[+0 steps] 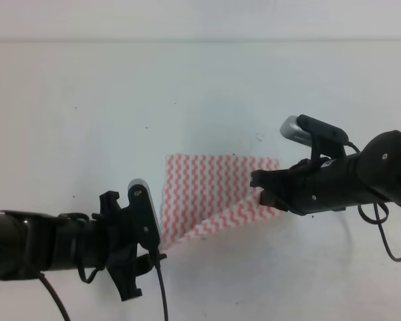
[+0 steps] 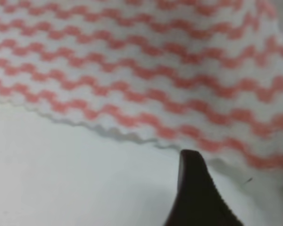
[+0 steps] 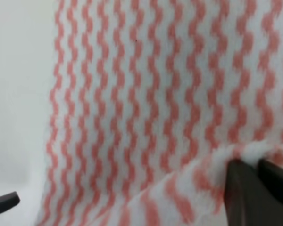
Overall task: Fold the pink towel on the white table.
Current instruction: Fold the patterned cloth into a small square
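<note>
Near the middle of the white table, the pink towel lies with its front edge lifted. The left gripper and right gripper each seem clenched on a front corner, mid-fold. Next, both should carry that edge evenly toward the table's far edge.

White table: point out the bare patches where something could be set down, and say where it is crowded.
The white table is bare along the far side beyond the pink towel, at far left above the left gripper, and near centre below the towel. It is crowded mid-table, where the left gripper and right gripper meet the towel's edges.
</note>
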